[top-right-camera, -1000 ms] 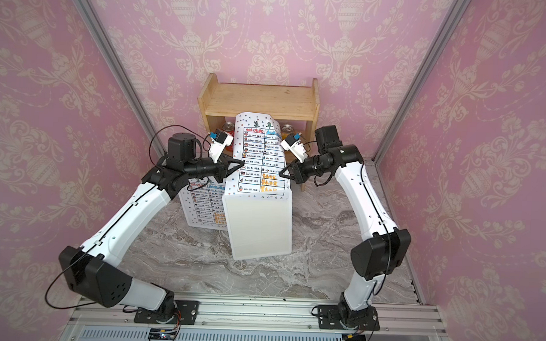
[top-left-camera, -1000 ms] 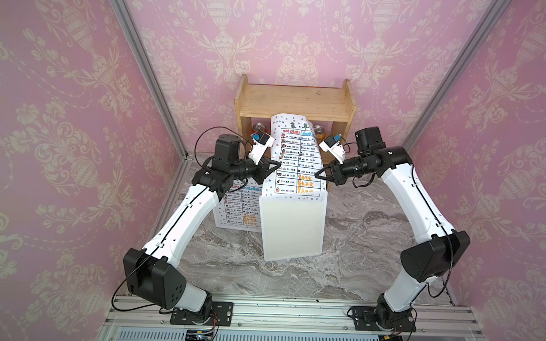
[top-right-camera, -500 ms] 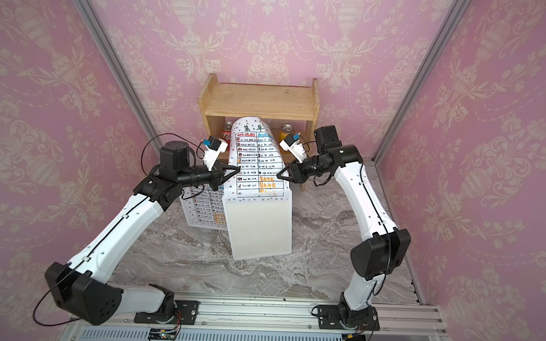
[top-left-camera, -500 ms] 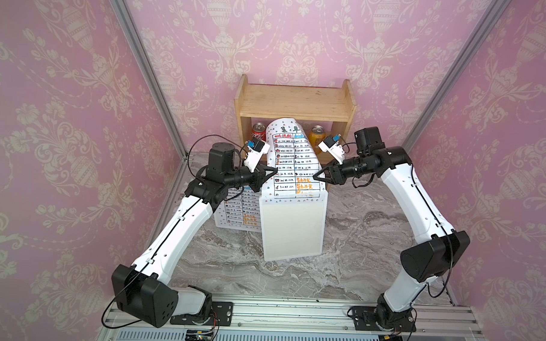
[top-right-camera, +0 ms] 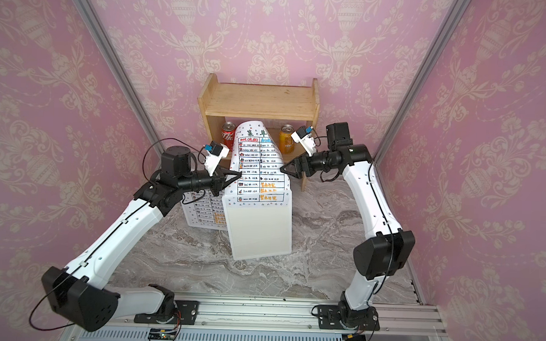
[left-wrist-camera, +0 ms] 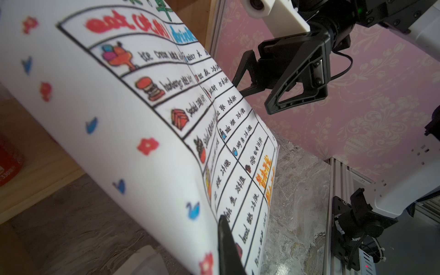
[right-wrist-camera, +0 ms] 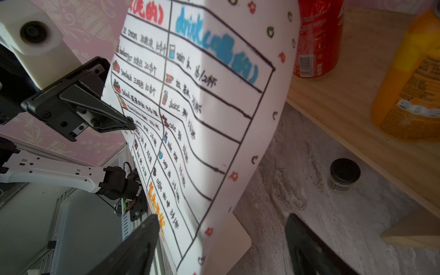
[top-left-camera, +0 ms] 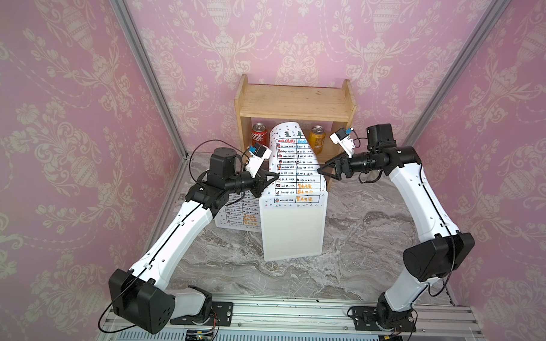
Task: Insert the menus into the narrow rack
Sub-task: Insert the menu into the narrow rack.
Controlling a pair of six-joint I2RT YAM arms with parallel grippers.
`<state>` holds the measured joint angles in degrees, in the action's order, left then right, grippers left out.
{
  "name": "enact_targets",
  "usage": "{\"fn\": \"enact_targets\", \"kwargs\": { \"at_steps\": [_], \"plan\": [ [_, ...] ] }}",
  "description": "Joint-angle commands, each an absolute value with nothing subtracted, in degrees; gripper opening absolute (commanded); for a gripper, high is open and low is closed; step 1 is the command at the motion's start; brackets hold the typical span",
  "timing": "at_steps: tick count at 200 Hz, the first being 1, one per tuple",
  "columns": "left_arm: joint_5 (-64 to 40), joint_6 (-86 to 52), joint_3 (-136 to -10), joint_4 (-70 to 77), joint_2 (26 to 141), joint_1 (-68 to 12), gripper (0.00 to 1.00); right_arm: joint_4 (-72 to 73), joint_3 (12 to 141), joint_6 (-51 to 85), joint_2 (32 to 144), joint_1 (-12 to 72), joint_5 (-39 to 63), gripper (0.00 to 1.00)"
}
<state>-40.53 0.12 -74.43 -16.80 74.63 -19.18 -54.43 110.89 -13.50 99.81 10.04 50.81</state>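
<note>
The narrow rack (top-left-camera: 291, 231) is an upright white box in the middle of the marble table. One menu (top-left-camera: 296, 169) stands in its slot, its top curling back toward the shelf. My left gripper (top-left-camera: 273, 177) is shut on that menu's left edge; in the left wrist view one black finger (left-wrist-camera: 226, 240) lies on the printed face (left-wrist-camera: 142, 114). My right gripper (top-left-camera: 323, 171) stands open at the right edge, and in the right wrist view the sheet (right-wrist-camera: 214, 119) passes between its spread fingers (right-wrist-camera: 142, 238) untouched. A second menu (top-left-camera: 242, 212) stands upright left of the rack, partly under my left arm.
A wooden shelf (top-left-camera: 294, 100) stands against the back wall with a red cola can (top-left-camera: 259, 136) and an orange can (top-left-camera: 317, 141) under it. A small black-lidded jar (right-wrist-camera: 345, 173) sits by the shelf's foot. Pink walls and metal posts close in both sides.
My right gripper has opened and let go of the menu's right edge. The left gripper has dropped a little with the sheet, which sits slightly lower in the rack.
</note>
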Motion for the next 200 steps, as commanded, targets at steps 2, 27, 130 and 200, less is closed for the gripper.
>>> {"fn": "enact_targets", "kwargs": {
  "at_steps": [2,27,130,200],
  "plan": [
    [-39.7,0.5,-73.3,-16.7,72.5,-20.0,0.02,-53.3,108.2,-11.8,98.8,10.1,53.4,0.87],
    [-39.0,0.7,-71.8,-16.7,71.1,-20.4,0.02,-52.3,105.9,-11.2,98.6,9.9,54.7,0.89],
    [-37.4,0.5,-68.0,-15.4,69.6,-21.6,0.04,-51.7,104.5,-13.0,100.9,10.7,65.7,0.92],
    [-36.3,0.5,-67.9,-13.7,67.9,-21.8,0.04,-53.6,103.2,-13.3,101.7,11.7,64.4,0.94]
  ]
}}
